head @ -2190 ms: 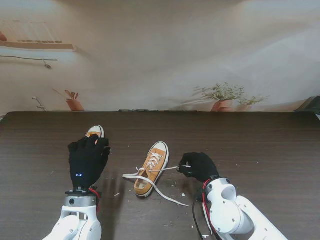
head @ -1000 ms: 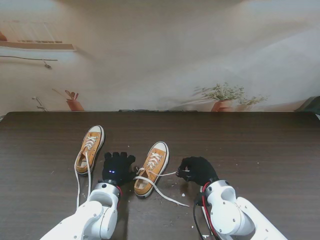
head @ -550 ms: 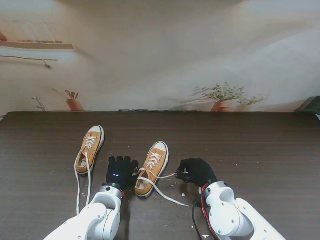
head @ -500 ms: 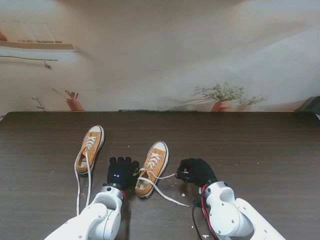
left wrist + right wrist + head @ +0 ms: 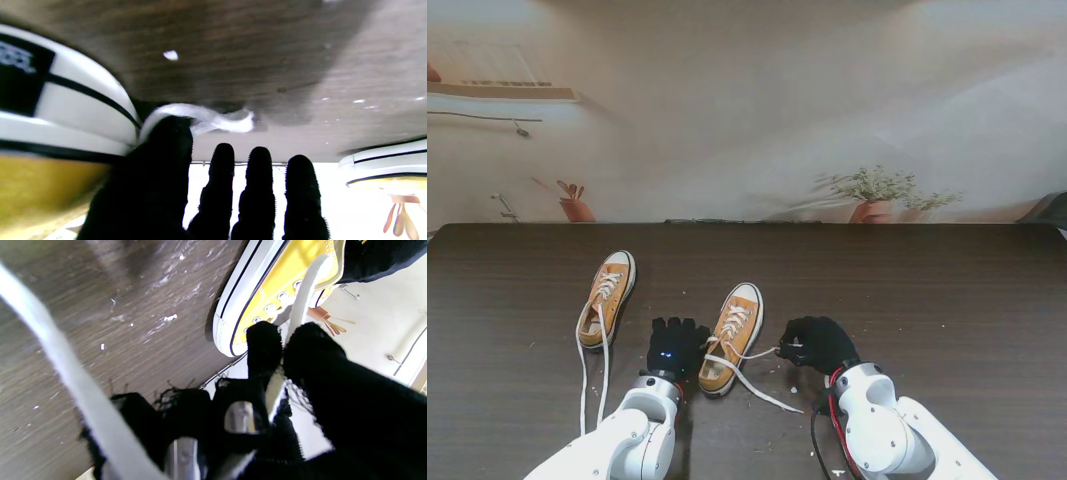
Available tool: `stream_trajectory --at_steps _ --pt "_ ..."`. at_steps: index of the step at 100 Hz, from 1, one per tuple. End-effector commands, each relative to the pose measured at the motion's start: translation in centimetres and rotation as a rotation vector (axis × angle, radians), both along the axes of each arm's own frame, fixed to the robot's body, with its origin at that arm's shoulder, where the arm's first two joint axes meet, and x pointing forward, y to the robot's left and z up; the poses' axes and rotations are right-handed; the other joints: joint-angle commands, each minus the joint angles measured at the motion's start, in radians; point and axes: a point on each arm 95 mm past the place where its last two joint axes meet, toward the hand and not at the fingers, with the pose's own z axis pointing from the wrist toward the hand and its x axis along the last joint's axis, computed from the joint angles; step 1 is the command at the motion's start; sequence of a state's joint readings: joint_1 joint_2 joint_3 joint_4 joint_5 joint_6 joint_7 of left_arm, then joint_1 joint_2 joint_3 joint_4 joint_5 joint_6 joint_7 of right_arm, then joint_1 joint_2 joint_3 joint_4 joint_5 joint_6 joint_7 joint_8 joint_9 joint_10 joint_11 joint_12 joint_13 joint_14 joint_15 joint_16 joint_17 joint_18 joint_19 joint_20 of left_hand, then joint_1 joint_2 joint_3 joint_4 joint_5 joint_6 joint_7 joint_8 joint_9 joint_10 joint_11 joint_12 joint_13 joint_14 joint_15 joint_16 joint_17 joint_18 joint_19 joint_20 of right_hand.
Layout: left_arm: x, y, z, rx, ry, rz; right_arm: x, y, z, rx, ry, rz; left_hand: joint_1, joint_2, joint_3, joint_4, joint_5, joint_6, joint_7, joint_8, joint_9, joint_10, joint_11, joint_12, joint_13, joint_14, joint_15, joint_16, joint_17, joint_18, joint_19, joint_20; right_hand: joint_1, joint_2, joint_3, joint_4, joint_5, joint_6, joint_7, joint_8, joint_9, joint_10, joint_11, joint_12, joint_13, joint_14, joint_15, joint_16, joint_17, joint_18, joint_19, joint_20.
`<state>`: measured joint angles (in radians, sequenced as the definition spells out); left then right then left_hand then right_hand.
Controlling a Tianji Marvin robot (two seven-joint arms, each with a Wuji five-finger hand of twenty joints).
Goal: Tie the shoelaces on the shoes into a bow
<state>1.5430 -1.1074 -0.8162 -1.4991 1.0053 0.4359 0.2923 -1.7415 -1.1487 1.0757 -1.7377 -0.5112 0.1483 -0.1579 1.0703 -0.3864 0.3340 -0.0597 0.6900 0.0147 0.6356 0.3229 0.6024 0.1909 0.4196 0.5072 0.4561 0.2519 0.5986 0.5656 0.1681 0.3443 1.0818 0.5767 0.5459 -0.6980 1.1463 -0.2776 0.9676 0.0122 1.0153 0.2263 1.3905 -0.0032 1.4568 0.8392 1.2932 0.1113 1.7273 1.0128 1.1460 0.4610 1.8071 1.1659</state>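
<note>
We take the middle shoe (image 5: 731,337) as our landmark; it lies on the dark tabletop (image 5: 947,300), toe pointing away from us, its laces undone.

The right robot hand (image 5: 818,341) sits just to the right of this shoe, fingers closed. In the right wrist view a white lace (image 5: 305,290) runs from the eyelets down between two gloved fingertips (image 5: 263,340), so we judge it clamped on that lace end, probably to keep the strand taut for crossing. A second loose lace (image 5: 752,385) trails from the shoe toward us and to the right.

The left robot hand (image 5: 676,346) rests just to the left of the shoe's heel. In the left wrist view its fingers (image 5: 257,186) stand apart and straight, while the thumb touches a curled lace end (image 5: 213,118) lying on the tabletop beside the sole. We see no grip there; we judge the hand empty and reaching for that end.

A second shoe (image 5: 607,297), also unlaced, lies farther left of the landmark, its long laces (image 5: 583,375) trailing toward us. Small white crumbs (image 5: 779,368) dot the tabletop to the right of the landmark. Nothing blocks either hand, though the trailing lace could tangle.
</note>
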Motion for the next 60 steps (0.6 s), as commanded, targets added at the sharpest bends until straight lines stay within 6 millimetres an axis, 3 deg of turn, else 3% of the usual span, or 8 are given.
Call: stream_trajectory --at_steps 1,10,20,27,36,42,50,60 --pt "-0.4 -0.2 -0.87 0.01 0.037 -0.004 -0.27 0.17 -0.1 0.001 0.011 0.017 0.056 0.024 -0.05 0.016 0.055 -0.114 0.039 -0.022 0.014 -0.015 0.017 -0.005 0.018 -0.002 0.011 -0.017 0.001 0.007 0.018 0.001 0.013 0.007 0.013 -0.019 0.02 -0.014 0.018 -0.015 0.061 0.005 0.053 -0.003 0.013 -0.025 0.092 0.0 0.041 0.003 0.287 -0.006" --pt "-0.39 -0.27 -1.08 0.017 0.041 -0.007 -0.31 0.26 -0.1 0.003 0.01 0.019 0.11 0.095 -0.142 0.026 0.071 -0.09 0.058 -0.029 0.013 -0.012 0.019 -0.005 0.014 -0.002 0.012 -0.017 -0.002 0.005 0.021 0.002 0.013 0.008 0.014 -0.019 0.021 -0.015 0.019 -0.014 0.061 0.006 0.053 -0.002 0.013 -0.025 0.092 0.0 0.041 0.003 0.287 -0.006" --pt "-0.41 -0.34 -1.19 0.017 0.041 -0.006 -0.32 0.31 -0.11 0.005 0.011 0.021 0.139 0.142 -0.18 0.023 0.062 -0.057 0.104 0.019 0.005 -0.004 0.02 -0.005 0.006 0.004 0.012 -0.017 -0.01 0.004 0.023 0.004 0.013 0.008 0.014 -0.019 0.02 -0.014 0.018 -0.014 0.061 0.006 0.053 -0.002 0.013 -0.025 0.092 0.0 0.041 0.003 0.287 -0.006" --pt "-0.47 -0.3 -1.16 0.017 0.044 -0.003 -0.31 0.32 -0.12 0.005 0.011 0.021 0.185 0.214 -0.279 0.035 -0.016 -0.055 0.185 0.139 -0.019 0.003 0.021 -0.002 -0.01 0.001 0.01 -0.017 -0.02 -0.006 0.02 0.002 0.013 0.009 0.013 -0.02 0.02 -0.016 0.019 -0.013 0.061 0.004 0.053 -0.002 0.013 -0.024 0.092 0.0 0.041 0.003 0.287 -0.006" --pt "-0.57 -0.08 -1.03 -0.02 0.056 0.008 -0.31 0.32 -0.12 0.006 0.009 0.021 0.214 0.254 -0.294 0.043 -0.128 -0.004 0.293 0.276 -0.051 0.034 0.014 -0.003 -0.044 0.024 -0.011 -0.025 -0.056 -0.001 -0.02 -0.016 0.014 0.009 0.012 -0.02 0.02 -0.016 0.019 -0.012 0.061 0.004 0.053 -0.001 0.013 -0.024 0.092 0.0 0.041 0.003 0.287 -0.006" --pt "-0.69 0.0 -0.91 -0.074 0.059 0.023 -0.31 0.31 -0.12 0.008 0.009 0.019 0.214 0.237 -0.272 0.053 -0.157 0.038 0.335 0.322 -0.051 0.061 0.004 -0.011 -0.044 0.046 -0.04 -0.042 -0.064 0.018 -0.051 -0.032 0.012 0.014 0.011 -0.02 0.02 -0.015 0.018 -0.012 0.061 0.005 0.052 -0.001 0.013 -0.024 0.092 0.0 0.041 0.003 0.287 -0.006" --pt "-0.78 0.17 -0.72 -0.135 0.04 0.034 -0.29 0.3 -0.13 0.01 0.009 0.018 0.097 0.147 -0.048 0.05 -0.193 0.091 0.424 0.385 -0.01 0.104 -0.02 -0.048 -0.007 0.092 -0.111 -0.106 -0.06 0.059 -0.151 -0.091 0.013 0.018 0.007 -0.02 0.019 -0.016 0.018 -0.013 0.061 0.005 0.052 -0.001 0.013 -0.023 0.092 0.0 0.041 0.003 0.287 -0.006" --pt "-0.82 0.42 -0.5 -0.189 0.025 0.041 -0.27 0.33 -0.13 0.013 0.009 0.016 0.023 0.102 0.081 0.061 -0.215 0.111 0.482 0.418 0.066 0.128 -0.051 -0.092 0.049 0.133 -0.175 -0.163 -0.033 0.098 -0.255 -0.146 0.014 0.019 0.005 -0.02 0.019 -0.019 0.018 -0.012 0.061 0.005 0.052 -0.001 0.013 -0.023 0.092 -0.001 0.041 0.004 0.287 -0.006"
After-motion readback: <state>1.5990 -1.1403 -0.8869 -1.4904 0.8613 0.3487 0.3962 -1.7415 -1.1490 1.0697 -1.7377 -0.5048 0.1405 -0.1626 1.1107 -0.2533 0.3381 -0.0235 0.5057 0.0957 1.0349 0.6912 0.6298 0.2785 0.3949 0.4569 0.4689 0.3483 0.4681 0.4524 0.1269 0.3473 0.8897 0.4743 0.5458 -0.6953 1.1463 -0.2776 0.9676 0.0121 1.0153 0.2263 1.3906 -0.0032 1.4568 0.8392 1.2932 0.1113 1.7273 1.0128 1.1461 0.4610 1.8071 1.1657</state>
